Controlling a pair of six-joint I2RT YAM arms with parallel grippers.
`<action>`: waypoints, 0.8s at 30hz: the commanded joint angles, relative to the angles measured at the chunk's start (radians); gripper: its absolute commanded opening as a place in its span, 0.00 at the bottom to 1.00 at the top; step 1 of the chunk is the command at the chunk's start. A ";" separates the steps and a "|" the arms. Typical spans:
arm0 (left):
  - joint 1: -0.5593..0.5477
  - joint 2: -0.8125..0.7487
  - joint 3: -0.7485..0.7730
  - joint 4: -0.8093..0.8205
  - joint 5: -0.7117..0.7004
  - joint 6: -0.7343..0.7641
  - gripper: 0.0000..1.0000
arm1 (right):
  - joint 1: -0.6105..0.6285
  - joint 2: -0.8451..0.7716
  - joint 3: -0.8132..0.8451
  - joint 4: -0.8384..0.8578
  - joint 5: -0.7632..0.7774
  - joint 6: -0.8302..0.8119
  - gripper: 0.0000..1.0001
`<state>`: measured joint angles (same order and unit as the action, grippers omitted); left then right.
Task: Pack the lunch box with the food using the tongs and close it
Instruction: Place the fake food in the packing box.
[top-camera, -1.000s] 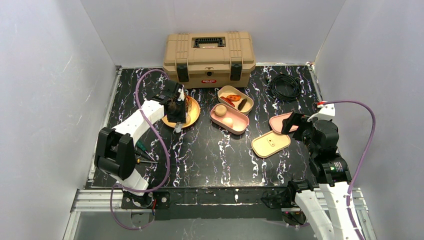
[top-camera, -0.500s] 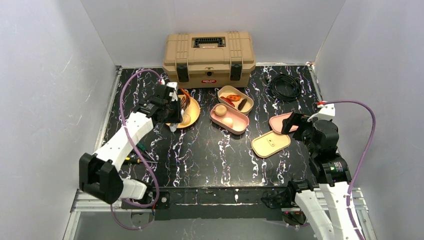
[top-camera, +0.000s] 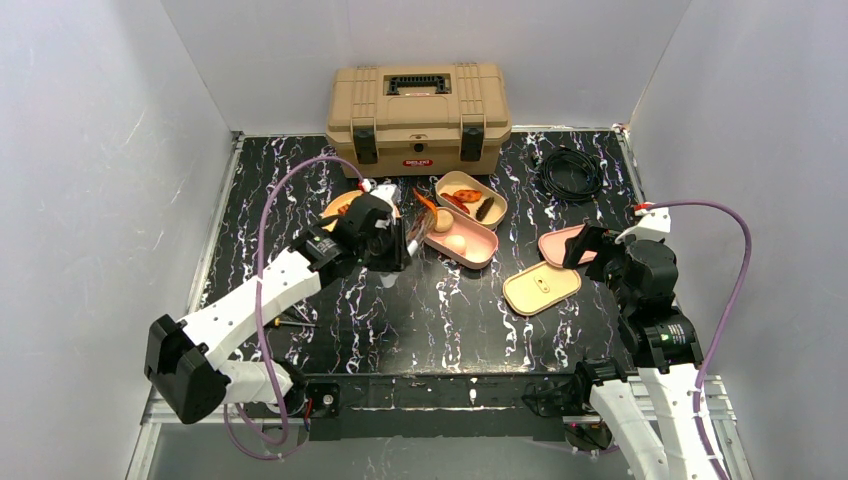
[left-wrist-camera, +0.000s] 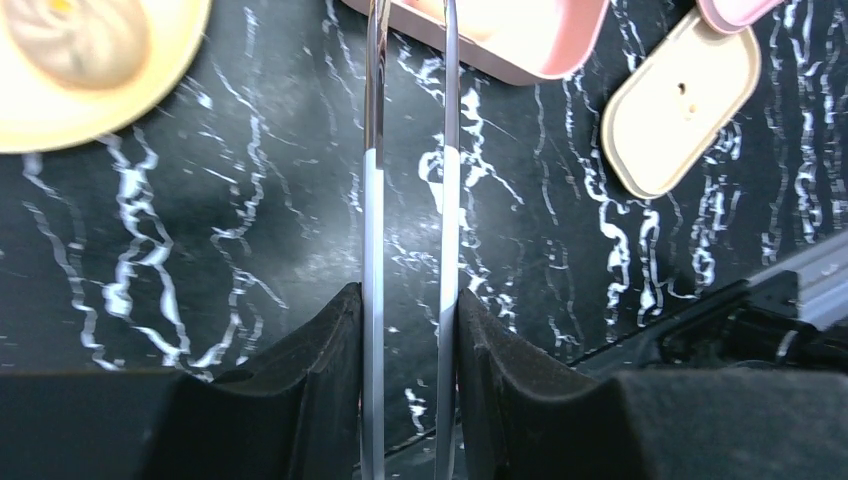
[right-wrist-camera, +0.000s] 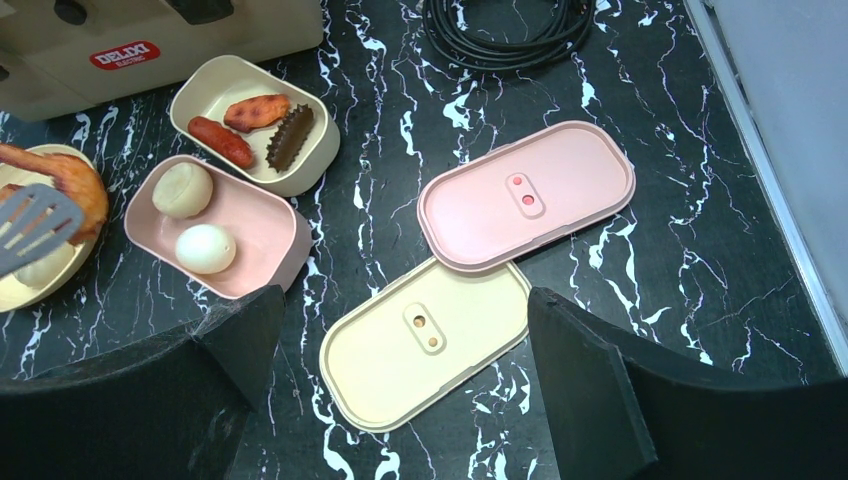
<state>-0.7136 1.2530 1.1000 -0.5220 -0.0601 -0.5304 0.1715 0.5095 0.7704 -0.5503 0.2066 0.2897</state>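
Just changed: the left fingers (left-wrist-camera: 310, 390) are now swung off the yellow plate (top-camera: 340, 208) towards the pink tray (top-camera: 478, 252).
Grip: the tongs (left-wrist-camera: 372, 200) are clenched between them, squeezed narrow.
Food: an orange-red chunk (right-wrist-camera: 62, 182) is carried at the tong tips, just beside the tray's bun (right-wrist-camera: 182, 188) end, not yet inside.
Other side: the right fingers (right-wrist-camera: 600, 380) are spread wide, nothing held, above the pink lid (right-wrist-camera: 525, 195).
Meaning: one more piece is likely about to be packed; a second bun (left-wrist-camera: 80, 40) is left on the plate, and closing is not yet begun.
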 joint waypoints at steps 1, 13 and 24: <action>-0.067 -0.007 -0.029 0.117 0.017 -0.180 0.00 | 0.006 -0.016 0.004 0.041 0.007 0.003 1.00; -0.202 0.139 -0.015 0.268 0.031 -0.314 0.00 | 0.012 -0.028 0.003 0.046 -0.001 0.003 1.00; -0.205 0.218 0.001 0.291 0.060 -0.305 0.01 | 0.016 -0.028 0.003 0.048 0.001 0.003 1.00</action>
<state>-0.9157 1.4658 1.0554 -0.2710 -0.0097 -0.8379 0.1799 0.4961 0.7704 -0.5503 0.2058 0.2897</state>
